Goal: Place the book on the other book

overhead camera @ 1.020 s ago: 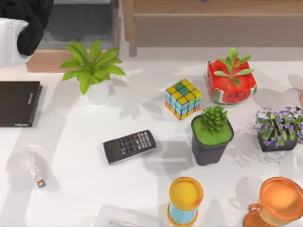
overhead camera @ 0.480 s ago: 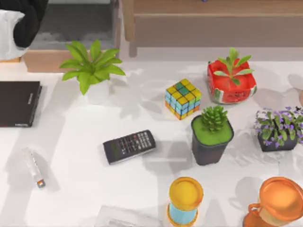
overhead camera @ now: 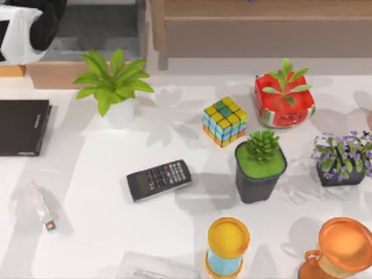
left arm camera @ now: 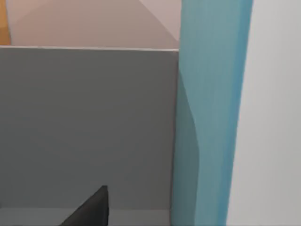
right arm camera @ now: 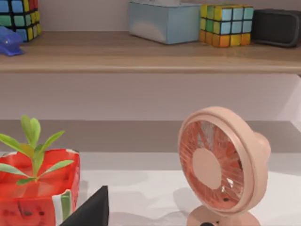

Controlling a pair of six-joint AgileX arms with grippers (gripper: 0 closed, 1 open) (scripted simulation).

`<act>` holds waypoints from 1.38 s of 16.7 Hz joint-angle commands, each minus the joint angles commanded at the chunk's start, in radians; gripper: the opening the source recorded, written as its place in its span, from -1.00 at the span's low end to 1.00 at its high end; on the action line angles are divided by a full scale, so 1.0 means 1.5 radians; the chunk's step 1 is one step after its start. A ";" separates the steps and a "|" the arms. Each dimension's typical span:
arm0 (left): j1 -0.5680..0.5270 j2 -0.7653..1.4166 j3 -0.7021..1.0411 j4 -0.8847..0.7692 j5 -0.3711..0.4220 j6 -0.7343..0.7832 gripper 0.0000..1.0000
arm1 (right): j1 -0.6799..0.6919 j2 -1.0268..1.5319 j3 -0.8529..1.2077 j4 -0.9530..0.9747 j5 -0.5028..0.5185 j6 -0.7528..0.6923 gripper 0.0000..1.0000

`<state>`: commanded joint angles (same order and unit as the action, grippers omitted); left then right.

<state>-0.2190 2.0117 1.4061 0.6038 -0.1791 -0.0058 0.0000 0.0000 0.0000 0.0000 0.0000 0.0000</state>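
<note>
Teal book [left arm camera: 211, 113] in left gripper, lifted farther beyond black book [overhead camera: 22, 127]

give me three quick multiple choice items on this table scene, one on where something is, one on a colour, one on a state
1. Where on the table does the broad flat black book lie in the top view?
A. between the puzzle cube and the succulent pot
B. at the left edge
C. at the right edge

2. What colour is the round table fan in the right wrist view?
A. blue
B. black
C. pale pink

3. What is the state of the black book's cover?
A. bare, nothing on it
B. a teal book lies on it
C. the grey calculator lies on it

Answers:
1 B, as the top view's left border cuts it off.
2 C, as its grille and housing are pale pink.
3 A, as the top view shows the dark cover uncovered.
</note>
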 joint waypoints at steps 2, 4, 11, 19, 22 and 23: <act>0.000 0.000 0.000 0.000 0.000 0.000 0.85 | 0.000 0.000 0.000 0.000 0.000 0.000 1.00; 0.000 0.000 0.000 0.000 0.000 0.000 0.55 | 0.000 0.000 0.000 0.000 0.000 0.000 1.00; 0.000 0.000 0.000 0.000 0.000 0.000 -0.51 | 0.000 0.000 0.000 0.000 0.000 0.000 1.00; 0.000 0.000 0.000 0.000 0.000 0.000 -1.00 | 0.000 0.000 0.000 0.000 0.000 0.000 1.00; 0.000 0.000 0.000 0.000 0.000 0.000 -1.00 | 0.000 0.000 0.000 0.000 0.000 0.000 1.00; 0.000 -0.001 0.000 0.000 0.000 0.001 -1.00 | 0.000 0.000 0.000 0.000 0.000 0.000 1.00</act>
<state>-0.2188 2.0105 1.4056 0.6036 -0.1794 -0.0044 0.0000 0.0000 0.0000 0.0000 0.0000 0.0000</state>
